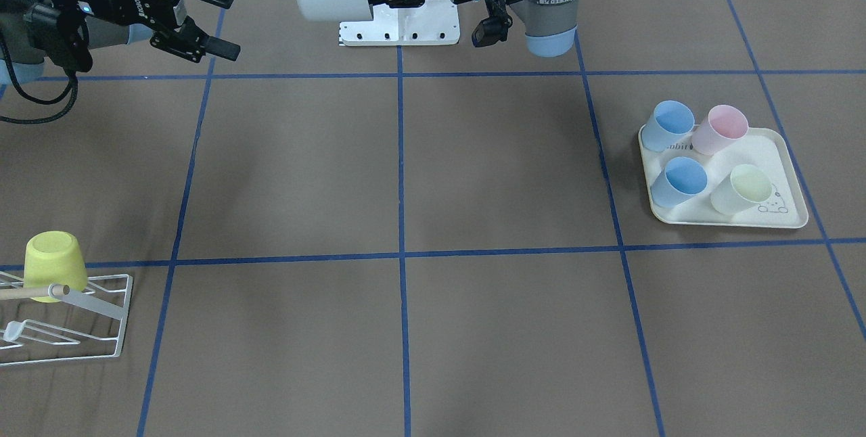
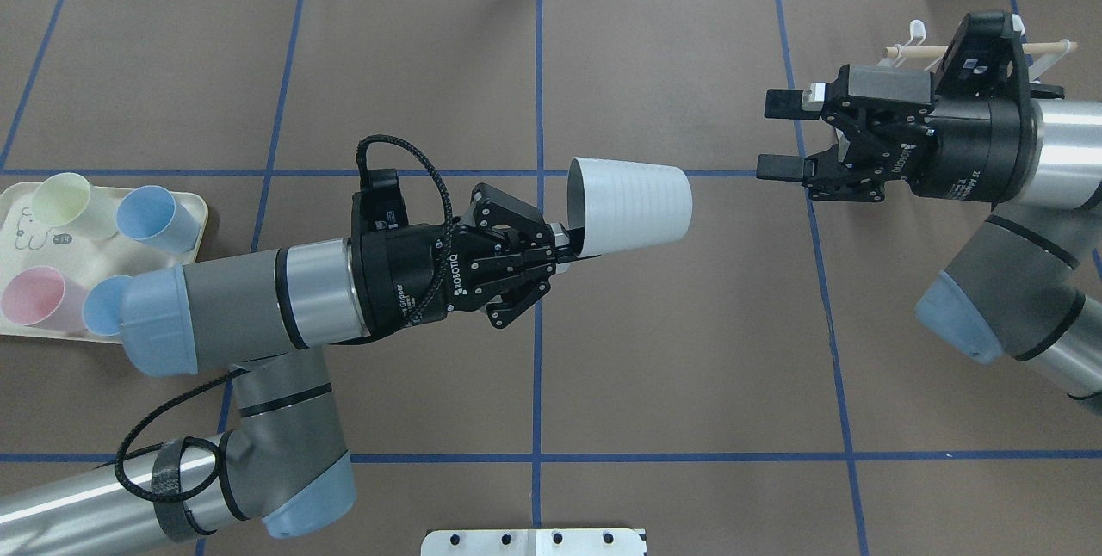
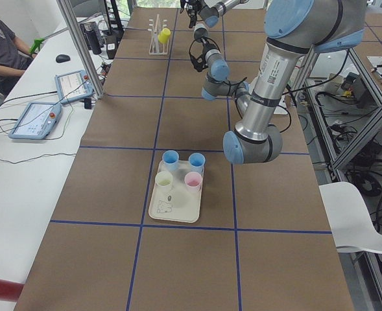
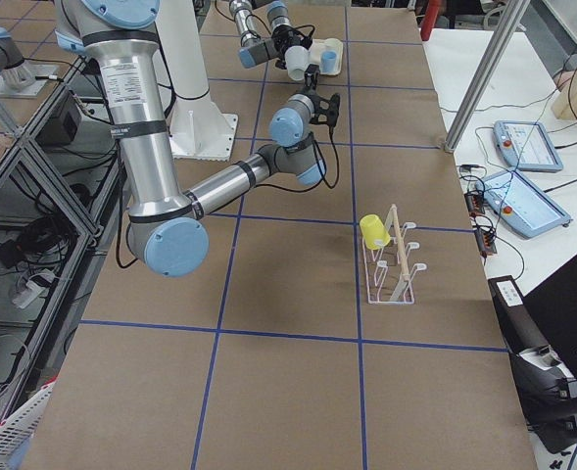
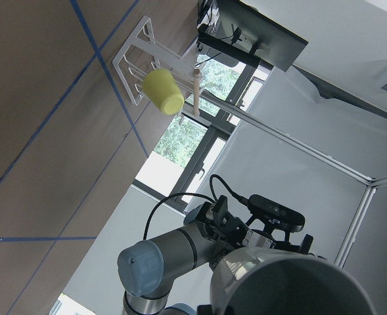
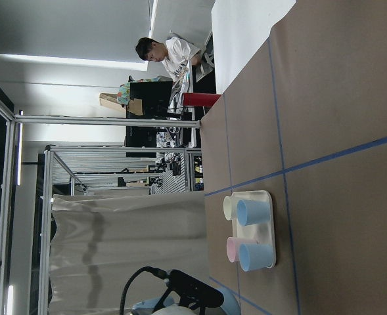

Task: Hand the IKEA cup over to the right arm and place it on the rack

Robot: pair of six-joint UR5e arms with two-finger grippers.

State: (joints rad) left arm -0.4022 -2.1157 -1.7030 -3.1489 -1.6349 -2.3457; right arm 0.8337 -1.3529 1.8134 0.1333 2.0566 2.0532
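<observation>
Cup (image 5: 282, 289) is being cropped by the bottom edge of the left wrist view, so not much is being shown there. It's being held sideways in mid-air over the table's middle, clamped at the rim by the left gripper (image 2: 564, 246), with its base being pointed at the right gripper (image 2: 779, 134), probably so the closed end can be grabbed. Right jaws are being held wide, nothing in them, well apart from the cup. Rack (image 1: 101, 315), at the right end, is being occupied by a yellow cup (image 1: 54, 264); from overhead it's mostly being hidden behind the right wrist. How the left fingers are seated on the rim can't be told.
</observation>
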